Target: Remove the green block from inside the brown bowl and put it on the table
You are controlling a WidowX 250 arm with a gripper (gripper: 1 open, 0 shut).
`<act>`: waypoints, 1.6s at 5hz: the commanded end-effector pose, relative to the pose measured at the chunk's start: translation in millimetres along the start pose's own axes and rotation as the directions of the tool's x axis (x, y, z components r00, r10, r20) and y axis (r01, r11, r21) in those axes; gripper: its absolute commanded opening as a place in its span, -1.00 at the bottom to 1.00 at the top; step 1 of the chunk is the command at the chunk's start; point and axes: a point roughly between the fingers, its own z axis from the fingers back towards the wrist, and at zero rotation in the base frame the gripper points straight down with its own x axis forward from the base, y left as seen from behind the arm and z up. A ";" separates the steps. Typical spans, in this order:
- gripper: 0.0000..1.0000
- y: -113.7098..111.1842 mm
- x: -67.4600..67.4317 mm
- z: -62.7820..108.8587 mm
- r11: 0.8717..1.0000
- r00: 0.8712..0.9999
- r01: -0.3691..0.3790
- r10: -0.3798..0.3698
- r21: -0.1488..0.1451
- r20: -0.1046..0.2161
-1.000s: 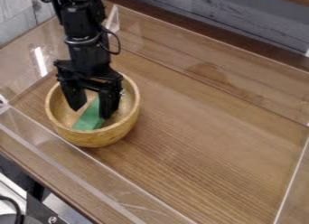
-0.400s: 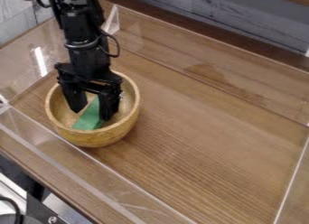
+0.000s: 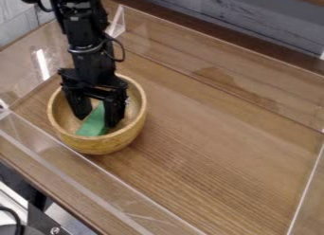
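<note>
The brown bowl of light tan wood sits at the left of the table. Inside it the green block lies tilted, its lower end resting against the bowl's near-left inner wall. My black gripper reaches straight down into the bowl, open, with one finger on each side of the block's upper part. The fingers hide the top of the block, and I cannot tell whether they touch it.
Low clear acrylic walls border the wood-grain tabletop on all sides. A grey plank wall stands behind. The black arm rises above the bowl at the upper left.
The arm and gripper have shifted very slightly lower and to the left inside the bowl. The green block and bowl have not moved.
</note>
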 end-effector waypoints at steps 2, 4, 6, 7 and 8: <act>1.00 5.4 8.2 4.8 1.000 0.999 -0.011 0.010 0.003 0.048; 1.00 6.3 11.4 2.9 1.000 0.998 -0.011 0.011 -0.001 0.058; 1.00 7.2 14.6 3.0 1.000 0.998 -0.012 0.012 -0.005 0.068; -1.00 7.3 15.4 0.8 1.000 0.998 -0.008 0.009 -0.005 0.069; -1.00 5.9 16.0 4.2 1.000 0.998 -0.004 0.004 -0.003 0.067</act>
